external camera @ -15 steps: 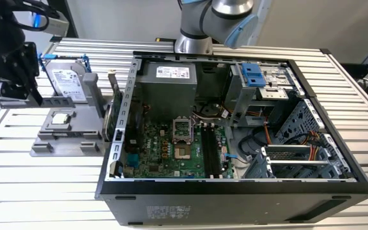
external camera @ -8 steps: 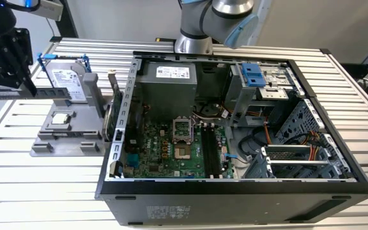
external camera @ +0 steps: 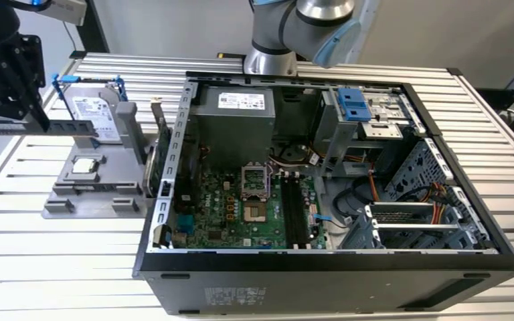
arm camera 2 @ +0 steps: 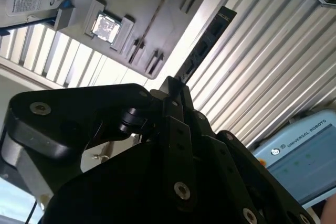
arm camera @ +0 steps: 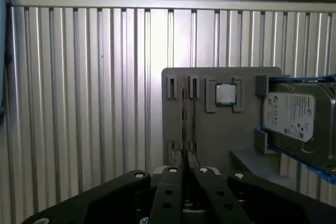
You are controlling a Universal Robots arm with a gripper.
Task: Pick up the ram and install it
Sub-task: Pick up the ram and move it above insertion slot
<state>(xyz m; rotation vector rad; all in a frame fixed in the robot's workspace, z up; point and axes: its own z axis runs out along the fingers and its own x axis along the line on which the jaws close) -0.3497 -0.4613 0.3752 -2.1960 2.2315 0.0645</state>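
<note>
Bright even light, glare on table slats (arm camera: pixel 157 45), gripper (arm camera: pixel 187 156) in shadow

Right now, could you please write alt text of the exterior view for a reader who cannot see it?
The black hand holds the ram, a slim black stick, level above a grey parts holder on the exterior view's left. To the right lies an open computer case with its motherboard exposed.

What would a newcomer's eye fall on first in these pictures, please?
Probably the open computer case in the middle of the exterior view, its green motherboard exposed. Next, the gripper at that view's left, shut on the ram above a grey holder with a hard drive.
</note>
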